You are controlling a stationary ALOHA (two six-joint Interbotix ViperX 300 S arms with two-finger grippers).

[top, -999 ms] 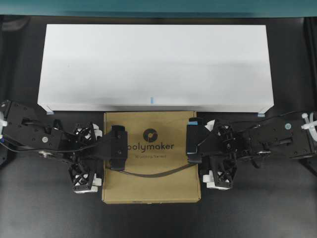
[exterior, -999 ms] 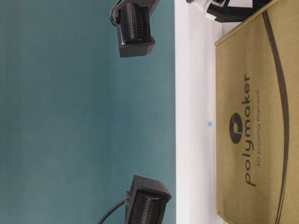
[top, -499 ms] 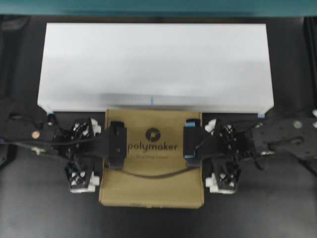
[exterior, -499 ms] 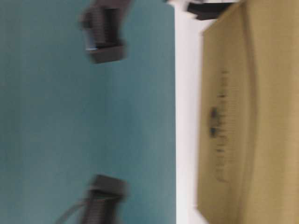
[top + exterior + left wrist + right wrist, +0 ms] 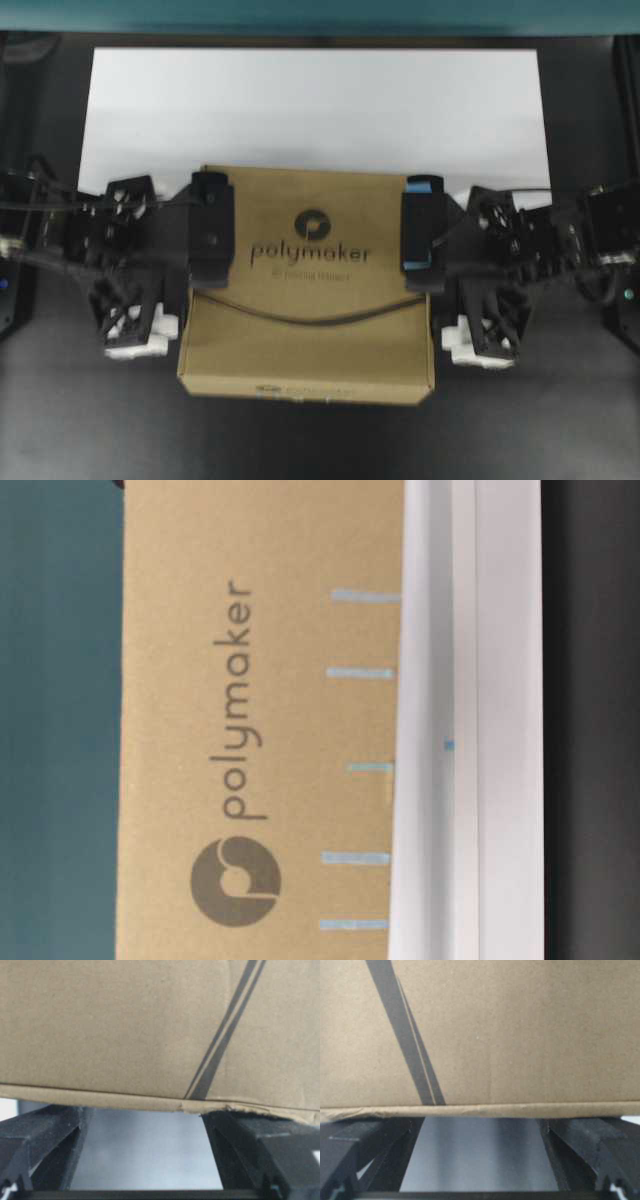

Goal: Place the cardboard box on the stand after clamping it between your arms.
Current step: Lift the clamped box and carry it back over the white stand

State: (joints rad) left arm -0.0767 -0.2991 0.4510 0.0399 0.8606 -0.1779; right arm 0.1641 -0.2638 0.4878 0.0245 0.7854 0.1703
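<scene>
Brown square cardboard box, pressed between both spread-jawed black lattice grippers, hangs lifted, not yet on the white stand.

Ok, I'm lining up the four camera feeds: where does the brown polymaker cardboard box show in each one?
Overhead: square, flat brown cardboard box sits centre, far edge over the low white stand.
Table-level: box fills the left-centre, logo sideways.
Left wrist: box fills the upper half.
Right wrist: box fills the upper half.
Shared landmark: its curved dark line, absent from table-level.
</scene>
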